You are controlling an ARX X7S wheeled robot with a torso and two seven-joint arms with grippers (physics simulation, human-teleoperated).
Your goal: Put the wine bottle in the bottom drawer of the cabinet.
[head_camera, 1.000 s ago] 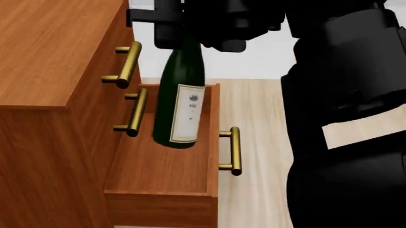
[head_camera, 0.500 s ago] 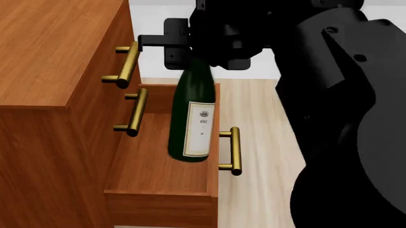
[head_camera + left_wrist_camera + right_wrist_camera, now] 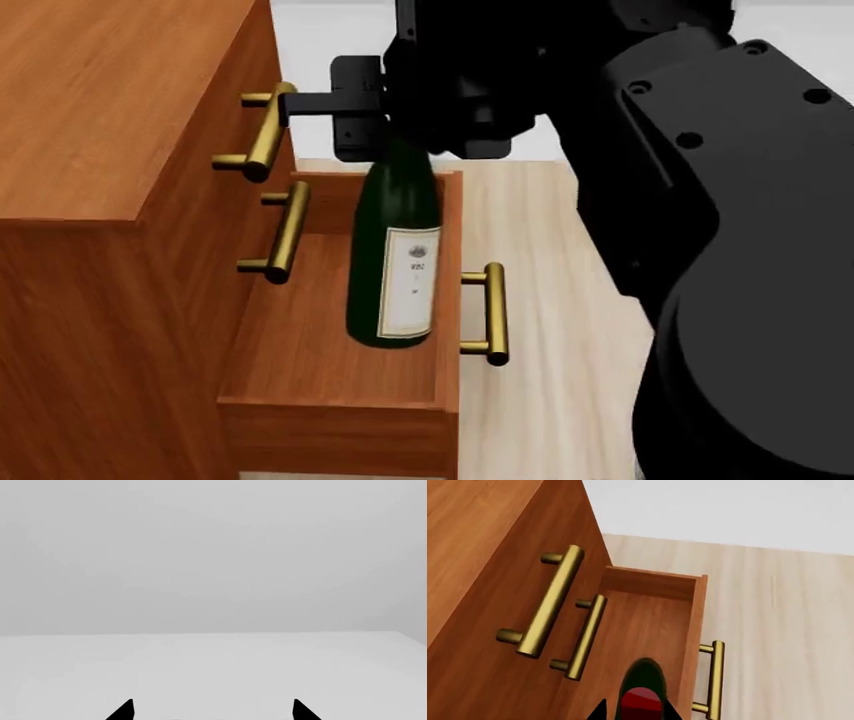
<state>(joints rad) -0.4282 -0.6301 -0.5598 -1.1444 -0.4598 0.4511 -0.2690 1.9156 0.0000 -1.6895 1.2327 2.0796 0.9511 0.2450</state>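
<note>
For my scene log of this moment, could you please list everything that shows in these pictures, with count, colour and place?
wine bottle: one, dark green with a white label, upright over the open bottom drawer, neck held from above.
bottom drawer: one, reddish-brown, pulled out at the foot of the cabinet, brass handle on its front.
cabinet: one, reddish-brown wood, at the head view's left.
upper drawer handles: two, brass bars, on the cabinet front above the open drawer.
floor: pale wood boards, beside the drawer.
right claw: one, black, shut on the bottle's neck.
left claw: one, black; only two tips show, apart, facing plain grey.
</note>
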